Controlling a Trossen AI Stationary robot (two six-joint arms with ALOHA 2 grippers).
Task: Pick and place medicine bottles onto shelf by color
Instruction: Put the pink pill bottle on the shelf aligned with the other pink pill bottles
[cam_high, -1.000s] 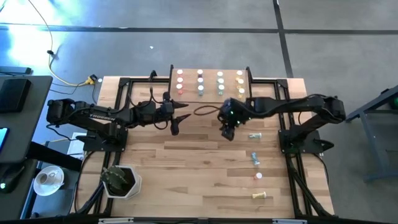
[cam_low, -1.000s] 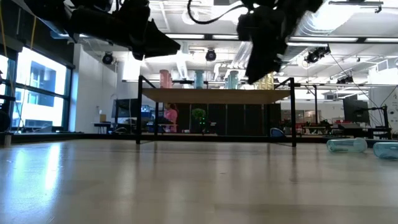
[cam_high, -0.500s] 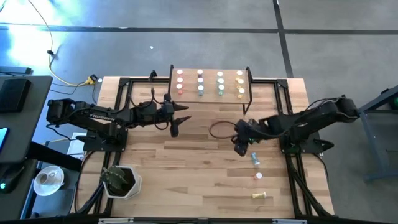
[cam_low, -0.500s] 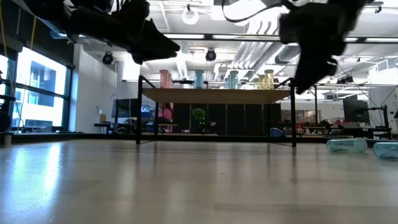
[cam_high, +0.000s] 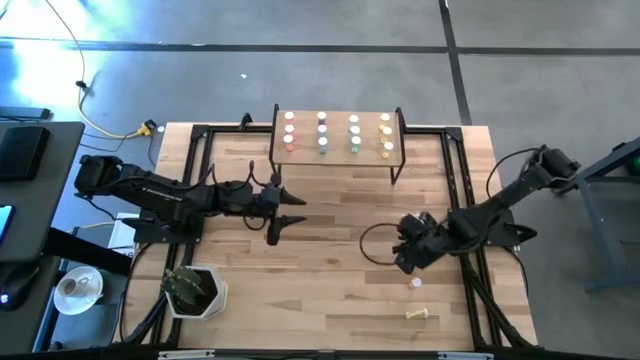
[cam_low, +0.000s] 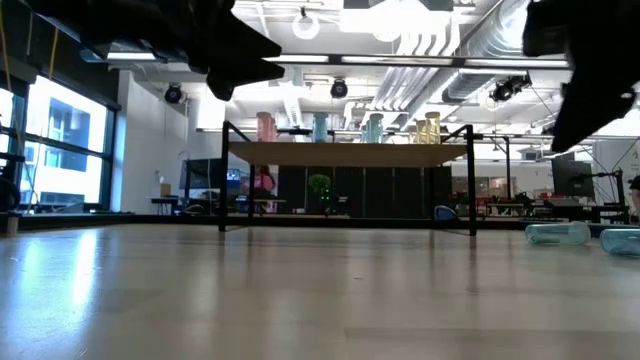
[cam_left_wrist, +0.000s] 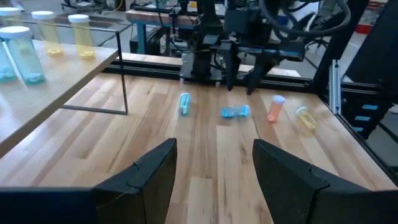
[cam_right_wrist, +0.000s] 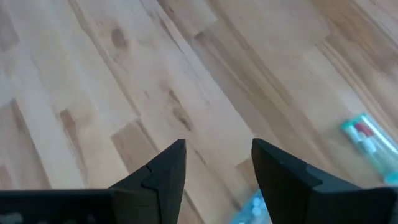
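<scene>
Already most of the medicine bottles (cam_high: 337, 134) stand on the shelf (cam_high: 278, 110) at the table's far edge, sorted in four colour columns. A few loose ones are left lying on the tabletop (cam_high: 330, 270) at the right: two blue bottles (cam_left_wrist: 235, 112), a pink bottle (cam_high: 415, 283) and a yellow bottle (cam_high: 420, 315) nearer. The right gripper (cam_high: 404, 262) hangs over them, fingers apart and empty. The left gripper (cam_high: 283, 218) waits left of centre, likewise spread and holding nothing.

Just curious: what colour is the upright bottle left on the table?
Red-pink with a pale cap, clearest in the left wrist view.
</scene>
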